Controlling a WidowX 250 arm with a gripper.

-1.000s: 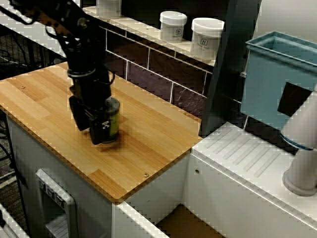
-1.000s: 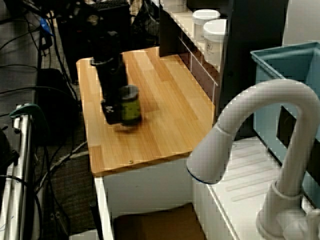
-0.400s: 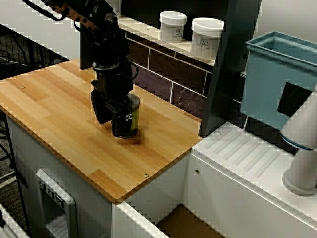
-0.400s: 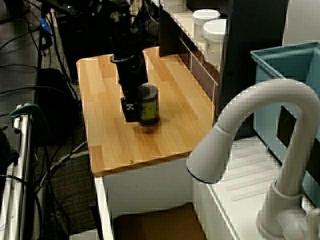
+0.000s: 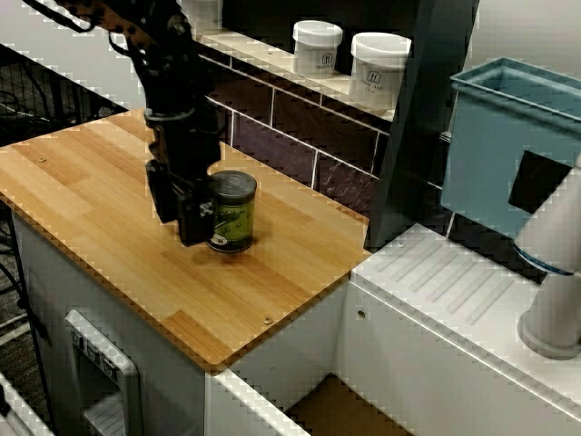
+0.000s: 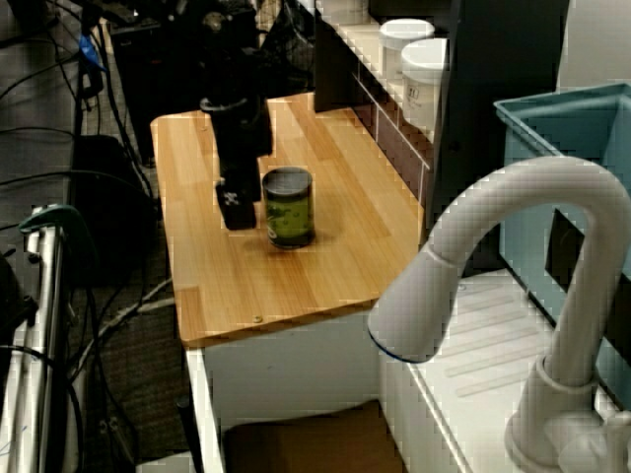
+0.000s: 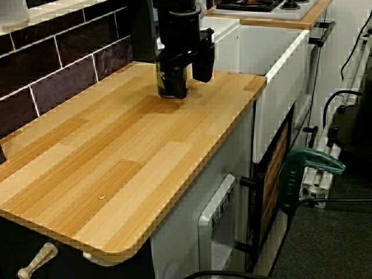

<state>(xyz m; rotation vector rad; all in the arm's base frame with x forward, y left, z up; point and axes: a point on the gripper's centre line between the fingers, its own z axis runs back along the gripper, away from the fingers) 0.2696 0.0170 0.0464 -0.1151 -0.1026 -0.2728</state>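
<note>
**Robot gripper beside an upright can on a wooden counter**

A black two-fingered gripper [image 5: 179, 218] hangs from a dark robot arm, pointing straight down with its tips close above a light wooden countertop [image 5: 272, 272]. Its fingers are spread apart and hold nothing.

A green-labelled round metal can [image 5: 231, 212] stands upright on the wood, on the side of the gripper nearer the sink and outside the fingers. In the view across the counter toward the tiled wall, the can looks pressed against the nearer finger. In the view from behind the tap, the gripper [image 6: 237, 209] and the can [image 6: 289, 207] stand just beside each other, and I cannot tell whether they touch. In the low view along the counter, the can [image 7: 172, 84] sits partly hidden behind the gripper, in the far part of the board.

Behind the counter runs a wall of dark purple tiles [image 5: 300, 127]. On the pale ledge above it stand two white lidded tubs [image 5: 318, 47] [image 5: 379, 69], well apart from the can. To the right are a teal plastic bin [image 5: 508, 145] and a curved white tap [image 6: 493, 246] over a white ribbed draining surface [image 5: 454, 291].
</note>
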